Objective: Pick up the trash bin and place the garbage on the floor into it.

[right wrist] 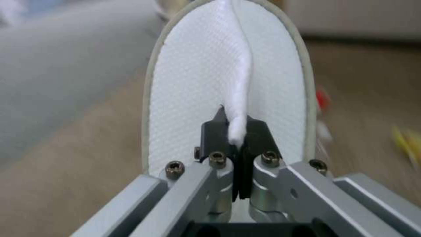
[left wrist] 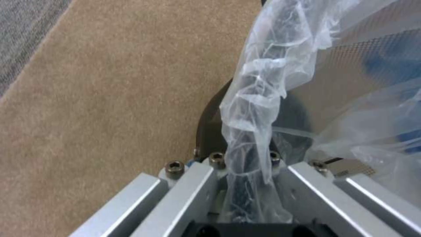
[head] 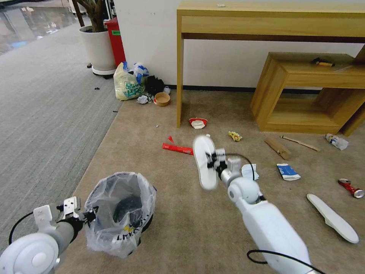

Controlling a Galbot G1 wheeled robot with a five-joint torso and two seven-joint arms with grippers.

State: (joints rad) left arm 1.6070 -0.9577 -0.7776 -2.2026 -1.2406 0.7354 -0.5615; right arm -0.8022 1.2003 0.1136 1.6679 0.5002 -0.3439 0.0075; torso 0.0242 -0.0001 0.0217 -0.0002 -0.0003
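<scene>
We see the left tool at about 8 o'clock in the head view, its fingers closed on the rim of the trash bin — the crinkly clear liner is bunched between them in the left wrist view. The bin sits low over the floor, at 7 o'clock; we cannot tell whether it touches the carpet.

The right tool is near the centre, closed tight on a white slipper. In the right wrist view the black pads pinch the slipper's white strap, and the sole stands nearly upright, off the carpet.

The rest of the garbage lies scattered on the beige carpet: a second slipper at 4 o'clock, a red can and a crushed carton toward 3 o'clock, a cardboard piece with a wooden stick beside it, a plastic bottle farther right — and a red wrapper just left of the held slipper. A blue mask lies just beside the right arm.
</scene>
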